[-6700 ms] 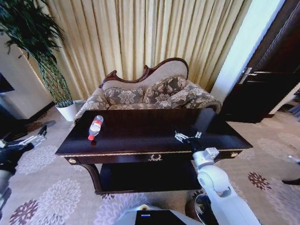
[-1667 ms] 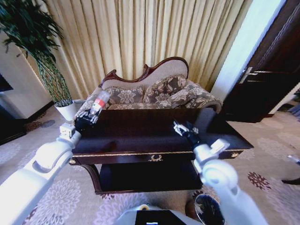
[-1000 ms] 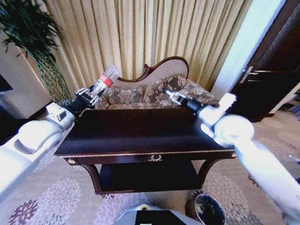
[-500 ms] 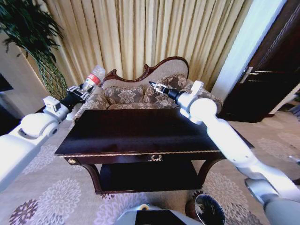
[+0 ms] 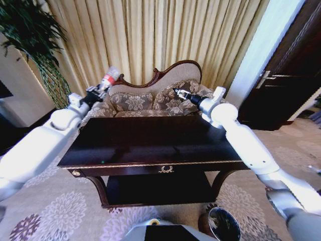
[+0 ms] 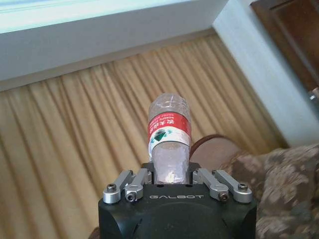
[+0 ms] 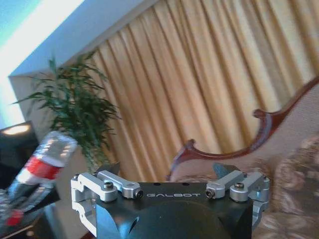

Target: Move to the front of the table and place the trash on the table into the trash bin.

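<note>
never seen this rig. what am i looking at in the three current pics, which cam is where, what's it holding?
It is a wheeled robot with two white arms, each ending in a two-finger gripper. The wide picture comes from a camera on its head, looking forward and down over the wide dark glossy wooden table, with a carved-back patterned sofa and gold curtains behind. The other two come from cameras on each wrist, looking out past that arm's own black gripper body.

The left gripper is raised beyond the table's far left corner, shut on the clear plastic bottle with a red-white label; the right wrist view shows that bottle too. The right gripper is raised above the table's far edge, in front of the sofa, fingers open, holding nothing.
</note>
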